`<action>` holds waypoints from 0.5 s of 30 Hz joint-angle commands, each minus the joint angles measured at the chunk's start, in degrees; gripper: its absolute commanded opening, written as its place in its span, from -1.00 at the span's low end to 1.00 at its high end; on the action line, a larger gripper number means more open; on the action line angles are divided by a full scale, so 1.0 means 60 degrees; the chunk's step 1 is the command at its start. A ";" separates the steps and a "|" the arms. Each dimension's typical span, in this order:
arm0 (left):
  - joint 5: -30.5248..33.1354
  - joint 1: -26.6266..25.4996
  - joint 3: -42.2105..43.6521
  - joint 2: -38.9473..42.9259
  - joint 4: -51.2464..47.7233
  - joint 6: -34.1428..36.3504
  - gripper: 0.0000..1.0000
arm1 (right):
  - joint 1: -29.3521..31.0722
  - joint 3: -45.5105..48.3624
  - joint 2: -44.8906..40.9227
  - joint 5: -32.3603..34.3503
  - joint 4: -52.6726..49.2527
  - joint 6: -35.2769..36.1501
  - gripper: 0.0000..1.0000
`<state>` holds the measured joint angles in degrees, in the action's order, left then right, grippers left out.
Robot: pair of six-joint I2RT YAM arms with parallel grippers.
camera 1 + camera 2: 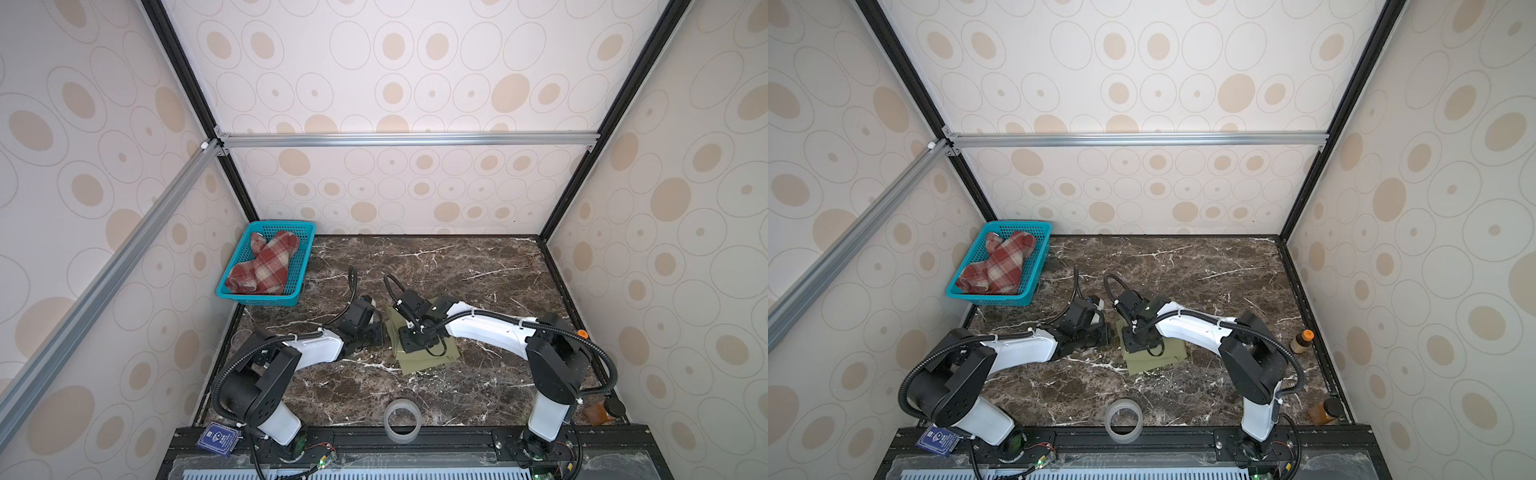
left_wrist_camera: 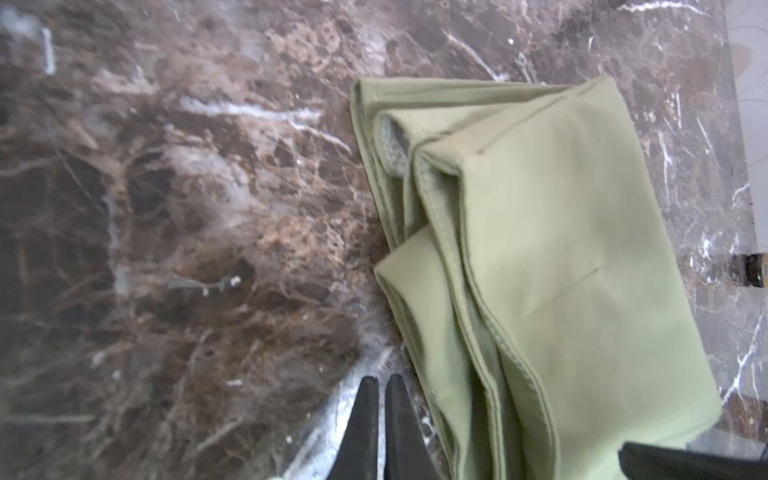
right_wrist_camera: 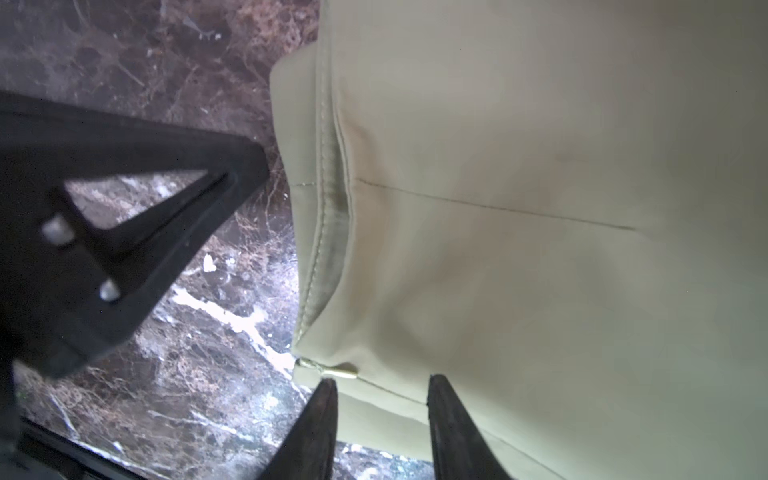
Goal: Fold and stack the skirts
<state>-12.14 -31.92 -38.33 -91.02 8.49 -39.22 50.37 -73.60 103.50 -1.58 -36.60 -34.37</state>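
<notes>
Beside olive skirt [image 2: 561, 270]: left gripper [image 2: 381, 378] closed, empty | right gripper [image 3: 382, 378] parted above | basket [image 1: 301, 262] apart

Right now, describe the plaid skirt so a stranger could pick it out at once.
At the far left corner of the table stands a teal basket. The plaid skirt lies crumpled inside it. It is red-and-cream and woolly, unlike the plain green skirt folded mid-table.

Teal basket [image 1: 257, 296] far-L; tape roll [image 1: 402, 434] front ctr; 2 bottles [image 1: 1301, 341] R.
</notes>
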 commanded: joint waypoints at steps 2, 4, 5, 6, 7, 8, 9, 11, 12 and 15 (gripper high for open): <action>0.0028 0.0166 -0.0715 -0.0420 0.0219 0.0419 -0.84 | 0.0040 0.0145 0.0029 -0.0054 0.0457 0.0169 -0.29; -0.0065 0.0184 -0.0937 -0.0678 0.0264 0.0477 -0.85 | 0.0034 0.0195 0.0050 -0.0100 0.0513 0.0266 -0.31; -0.0130 0.0197 -0.1024 -0.0778 0.0287 0.0482 -0.85 | 0.0033 0.0234 0.0035 -0.0102 0.0529 0.0303 -0.31; -0.0231 0.0193 -0.1108 -0.0869 0.0352 0.0458 -0.85 | 0.0033 0.0270 0.0045 -0.0102 0.0562 0.0339 -0.31; -0.0304 0.0201 -0.1167 -0.0948 0.0423 0.0445 -0.85 | 0.0034 0.0313 0.0036 -0.0102 0.0577 0.0390 -0.31; -0.0341 0.0194 -0.1202 -0.1008 0.0500 0.0416 -0.85 | 0.0040 0.0366 0.0062 -0.0102 0.0589 0.0414 -0.31; -0.0363 0.0192 -0.1237 -0.1072 0.0587 0.0402 -0.85 | 0.0030 0.0413 0.0068 -0.0126 0.0610 0.0457 -0.31; -0.0341 0.0201 -0.1350 -0.1243 0.0690 0.0398 -0.85 | 0.0047 0.0519 0.0113 -0.0182 0.0682 0.0482 -0.31; -0.0337 0.0209 -0.1437 -0.1330 0.0706 0.0400 -0.85 | 0.0046 0.0618 0.0127 -0.0217 0.0765 0.0494 -0.31; -0.0312 0.0227 -0.1623 -0.1531 0.0852 0.0440 -0.85 | 0.0054 0.0817 0.0180 -0.0274 0.0938 0.0535 -0.31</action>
<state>-13.87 -31.18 -45.63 -99.33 11.62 -37.85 50.37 -69.82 103.68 -2.81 -31.64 -31.86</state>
